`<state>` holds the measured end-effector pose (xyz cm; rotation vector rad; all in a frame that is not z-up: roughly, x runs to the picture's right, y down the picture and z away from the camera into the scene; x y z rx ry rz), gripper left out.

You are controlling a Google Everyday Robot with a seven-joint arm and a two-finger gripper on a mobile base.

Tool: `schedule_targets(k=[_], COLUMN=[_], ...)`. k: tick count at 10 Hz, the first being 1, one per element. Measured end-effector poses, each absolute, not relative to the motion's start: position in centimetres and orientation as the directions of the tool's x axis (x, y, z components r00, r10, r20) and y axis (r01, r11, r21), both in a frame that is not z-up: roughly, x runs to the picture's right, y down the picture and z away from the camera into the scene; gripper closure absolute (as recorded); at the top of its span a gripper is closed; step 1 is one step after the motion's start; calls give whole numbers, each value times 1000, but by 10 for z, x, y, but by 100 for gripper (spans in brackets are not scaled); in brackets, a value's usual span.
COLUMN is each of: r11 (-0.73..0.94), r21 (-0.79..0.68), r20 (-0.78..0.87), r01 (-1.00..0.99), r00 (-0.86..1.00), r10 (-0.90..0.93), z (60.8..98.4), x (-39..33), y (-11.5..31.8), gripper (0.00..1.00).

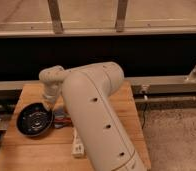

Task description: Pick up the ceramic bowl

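The ceramic bowl is round, shallow and glossy black with faint light marks inside. It sits on the left part of the wooden table. My thick white arm fills the middle of the view and bends down to the left. The gripper is at the end of the wrist, right at the bowl's upper right rim, and is mostly hidden by the wrist. I cannot tell whether it touches the bowl.
A small colourful packet lies just right of the bowl, partly under the arm. A white oblong object lies near the table's front. A metal rail and a dark wall run behind the table. Grey floor lies to the right.
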<state>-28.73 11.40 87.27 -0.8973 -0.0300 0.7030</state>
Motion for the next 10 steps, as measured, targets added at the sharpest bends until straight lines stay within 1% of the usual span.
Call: schedule_targets(k=[2,7,10], r11=[414,433,426], r21=[-725,-727,-749], r20=[-226,-63,41], r01=[-550,-533,-508], r00=[758,679,606], r10=[612,731,794], z=[857,786,753], x=[-282,-267,-255], y=[95,22,-13], gripper=[100,100,100])
